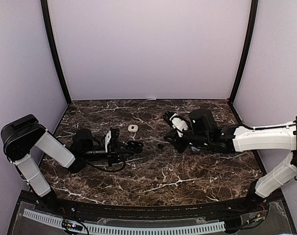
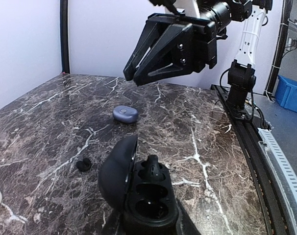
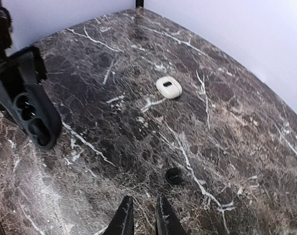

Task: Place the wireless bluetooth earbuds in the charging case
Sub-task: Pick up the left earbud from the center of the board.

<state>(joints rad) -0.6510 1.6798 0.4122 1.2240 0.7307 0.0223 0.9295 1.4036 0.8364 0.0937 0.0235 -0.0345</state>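
My left gripper (image 1: 130,147) is shut on a black charging case (image 2: 149,196), held with its lid open. One dark earbud (image 2: 154,169) sits in the case's far socket and the near socket is empty. A second dark earbud (image 1: 160,145) lies loose on the marble; it also shows in the left wrist view (image 2: 83,164) and the right wrist view (image 3: 174,175). My right gripper (image 3: 142,216) hovers just short of it, jaws a little apart and empty. It shows in the top view (image 1: 168,138) between the case and the right arm.
A white oval case (image 1: 133,128) lies closed behind the black case, also in the right wrist view (image 3: 168,87). A lilac oval case (image 2: 125,114) lies under my right gripper. Purple walls enclose the dark marble table (image 1: 153,181).
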